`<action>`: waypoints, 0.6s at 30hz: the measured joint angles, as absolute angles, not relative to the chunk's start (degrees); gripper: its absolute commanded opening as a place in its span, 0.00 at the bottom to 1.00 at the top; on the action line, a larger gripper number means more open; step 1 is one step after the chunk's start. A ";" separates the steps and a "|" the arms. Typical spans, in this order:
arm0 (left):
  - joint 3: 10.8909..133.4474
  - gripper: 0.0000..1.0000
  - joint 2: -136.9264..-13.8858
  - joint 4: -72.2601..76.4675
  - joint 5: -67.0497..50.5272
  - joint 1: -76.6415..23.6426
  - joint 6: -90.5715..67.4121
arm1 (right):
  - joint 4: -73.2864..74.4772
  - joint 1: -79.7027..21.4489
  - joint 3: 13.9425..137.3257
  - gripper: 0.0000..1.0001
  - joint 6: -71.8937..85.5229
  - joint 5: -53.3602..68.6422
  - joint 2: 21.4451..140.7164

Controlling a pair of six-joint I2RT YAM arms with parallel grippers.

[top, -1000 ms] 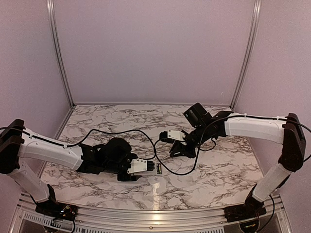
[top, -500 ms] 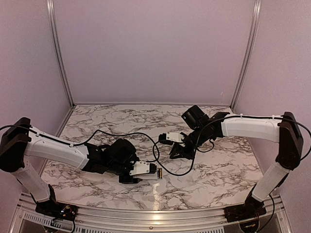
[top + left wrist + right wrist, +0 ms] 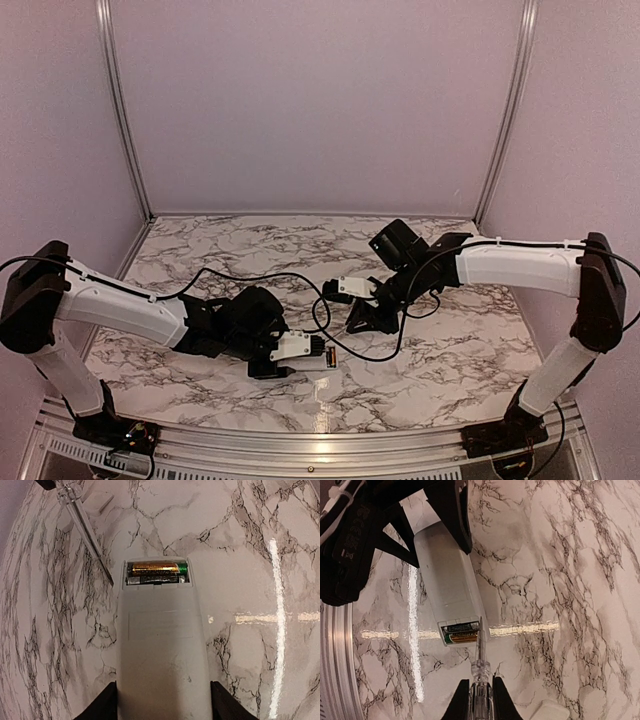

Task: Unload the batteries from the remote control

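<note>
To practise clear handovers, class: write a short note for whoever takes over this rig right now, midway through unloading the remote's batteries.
Left gripper: fingers shut on the remote control, open compartment facing up.
Right gripper: fingers shut on a slim clear-handled tool, its tip at the compartment's edge; contact cannot be told.
Batteries: both appear to sit in the compartment.
Done: the cover piece is off and lies on the table.
Left: lever out both batteries.
</note>
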State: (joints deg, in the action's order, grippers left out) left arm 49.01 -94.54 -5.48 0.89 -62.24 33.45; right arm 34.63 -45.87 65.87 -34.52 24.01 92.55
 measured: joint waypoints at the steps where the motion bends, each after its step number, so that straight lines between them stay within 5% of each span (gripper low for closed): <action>1: 49.04 0.46 -94.54 -5.50 0.89 -62.24 33.41 | 34.63 -45.89 65.87 0.00 -34.39 23.94 92.55; 18: 49.69 0.45 -94.59 -6.57 0.89 -62.24 32.75 | 35.77 -46.09 65.71 0.00 -32.97 22.87 92.33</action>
